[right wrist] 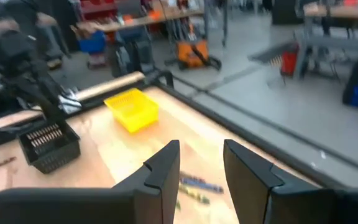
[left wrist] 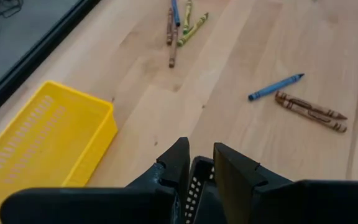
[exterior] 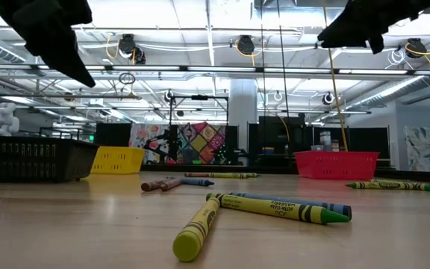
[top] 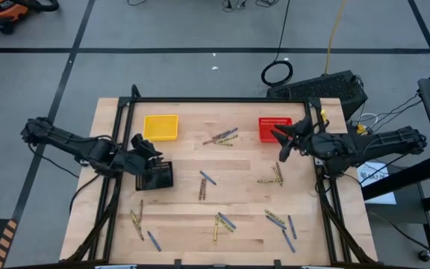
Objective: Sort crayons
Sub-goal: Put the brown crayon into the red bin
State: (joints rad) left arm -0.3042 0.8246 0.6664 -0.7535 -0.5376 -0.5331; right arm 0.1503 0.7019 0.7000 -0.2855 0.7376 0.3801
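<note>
Crayons [top: 220, 137] lie scattered in small clusters across the centre and lower half of the table [top: 110, 119], several near its lower edge. Bare wood separates the clusters. The left gripper [top: 149, 149], centre-left, has its jaws slightly parted over the black basket [top: 157, 175]. The right gripper [top: 284, 142], jaws apart and empty, hovers beside the red basket [top: 273, 127]. A yellow basket [top: 160, 126] sits upper left.

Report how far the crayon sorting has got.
Done: nothing visible; the yellow basket looks empty, and no crayon shows in the red basket. In hand: the left gripper hangs over the black basket, the right gripper open beside the red basket, neither holding a crayon. Left: the crayons lie scattered on the table.
</note>
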